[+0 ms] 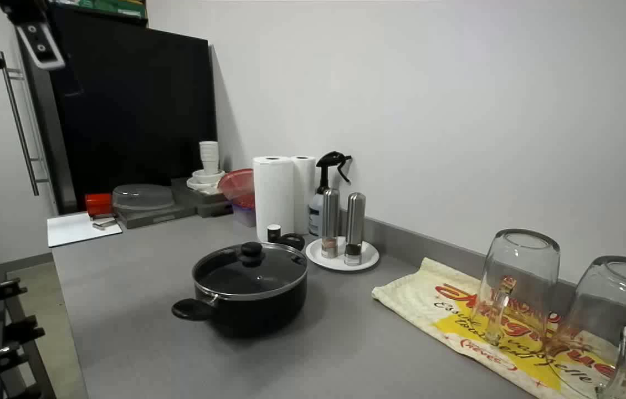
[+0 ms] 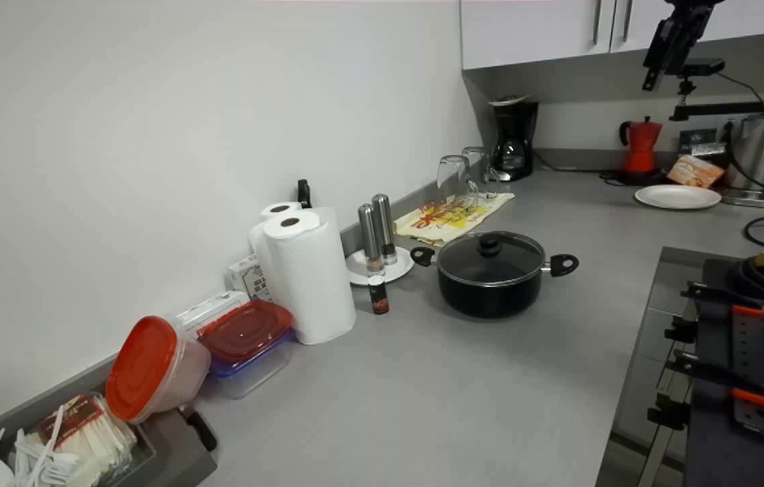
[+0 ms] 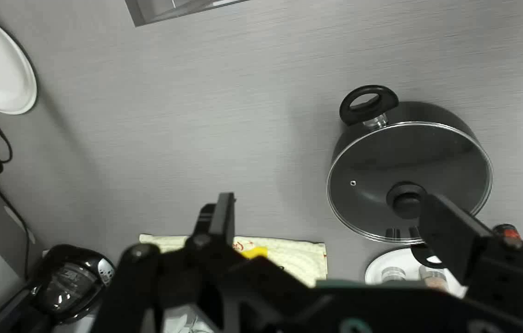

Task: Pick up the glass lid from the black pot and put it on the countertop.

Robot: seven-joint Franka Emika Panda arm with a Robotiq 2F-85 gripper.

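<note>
Across the left of the wrist view spreads the matte grey countertop, the destination. Next comes the Robotiq gripper, its jaws wide apart and gripping nothing. Farther right, the glass lid lies seated on the black pot. A shallow or off-centre pinch on the lid's round knob could let it slip or tip, and pressing too low might shove the pot. Beside the pot, a descent off line might topple the salt and pepper mills and, rightmost, the small spice jar.
</note>
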